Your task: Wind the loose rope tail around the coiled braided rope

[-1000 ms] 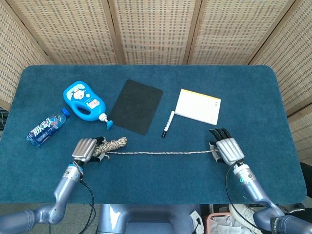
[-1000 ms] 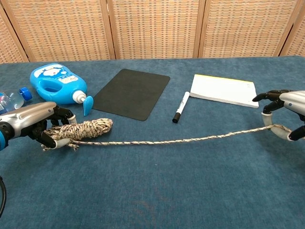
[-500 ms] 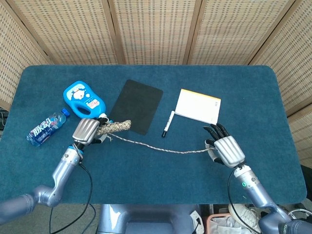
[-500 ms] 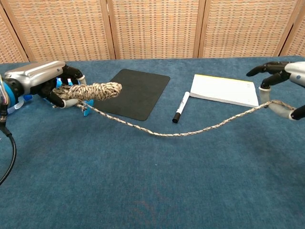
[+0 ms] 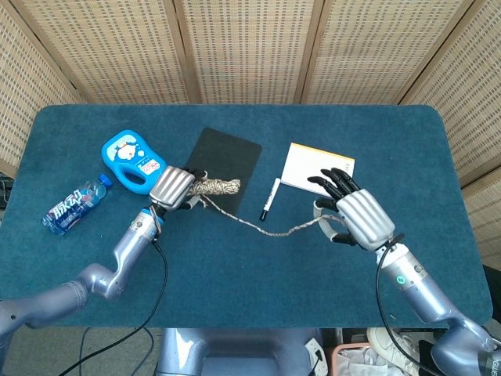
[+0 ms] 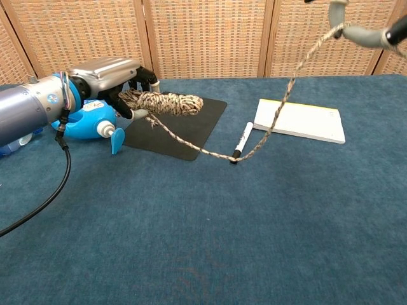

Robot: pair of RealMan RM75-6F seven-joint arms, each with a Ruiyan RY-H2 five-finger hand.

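Note:
My left hand (image 5: 172, 186) (image 6: 113, 79) grips one end of the coiled braided rope (image 5: 217, 188) (image 6: 165, 102) and holds it in the air above the black mat. The loose rope tail (image 5: 266, 228) (image 6: 267, 133) hangs from the coil, sags low over the table near the marker, then rises to my right hand (image 5: 356, 217). That hand pinches the tail's end, high above the table in front of the notepad. In the chest view only its fingertips (image 6: 372, 35) show at the top right edge.
A black mat (image 5: 227, 157) lies under the coil. A black-capped marker (image 5: 270, 198) and a white notepad (image 5: 317, 170) lie right of it. A blue detergent bottle (image 5: 133, 160) and a water bottle (image 5: 74, 205) lie at the left.
Both hands have risen and moved inward. The left carried the coil right and up over the mat. The right lifted the tail's end high, so the rope now sags between them.

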